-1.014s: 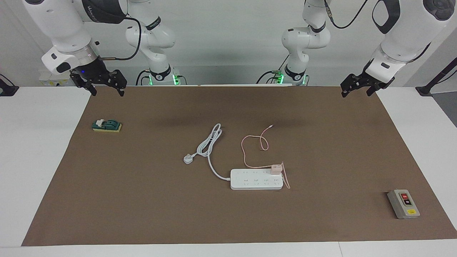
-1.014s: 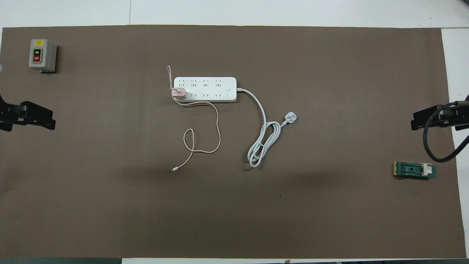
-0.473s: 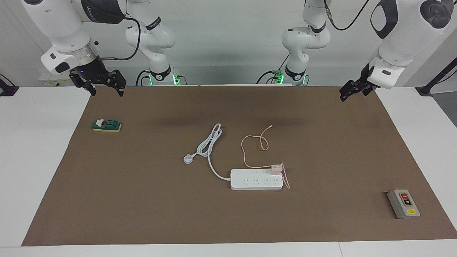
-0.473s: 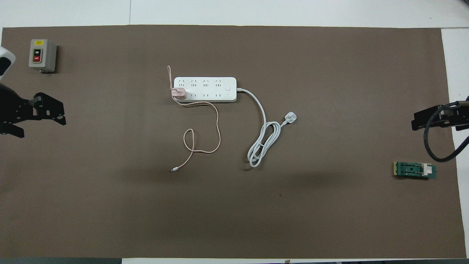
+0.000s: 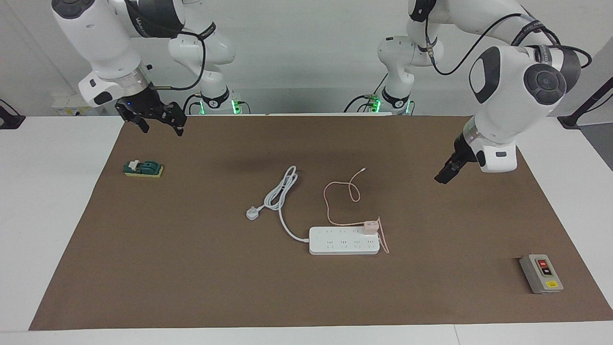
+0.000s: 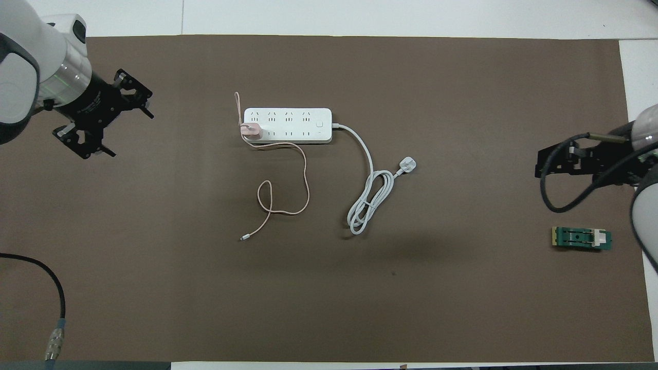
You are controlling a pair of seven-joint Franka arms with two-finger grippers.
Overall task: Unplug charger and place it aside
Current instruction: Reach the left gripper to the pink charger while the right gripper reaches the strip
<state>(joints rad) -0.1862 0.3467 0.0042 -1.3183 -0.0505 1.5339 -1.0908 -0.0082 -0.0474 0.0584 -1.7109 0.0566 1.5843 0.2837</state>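
Note:
The pale-pink charger [image 5: 369, 226] [image 6: 251, 130] is plugged into the white power strip [image 5: 342, 243] [image 6: 288, 119], in the end socket toward the left arm's end. Its thin pink cable [image 5: 326, 199] [image 6: 308, 185] loops on the mat toward the robots and ends in a tiny connector [image 5: 365, 168] [image 6: 241, 238]. My left gripper [image 5: 443, 175] [image 6: 131, 133] is open and empty, up in the air over the mat, between the strip and the left arm's end. My right gripper [image 5: 162, 125] [image 6: 538, 165] is open and empty, over the mat near the green block.
The strip's thick white cord and plug [image 5: 252, 213] [image 6: 407, 164] lie coiled beside it toward the right arm's end. A green block [image 5: 142, 168] [image 6: 582, 238] sits at the right arm's end. A grey switch box [image 5: 541, 273] sits at the left arm's end. A brown mat [image 5: 191, 268] covers the table.
My left arm has swung in from the table's edge, out over the mat toward the strip, and lowered. My right gripper has shifted a little inward. The charger and strip have not moved.

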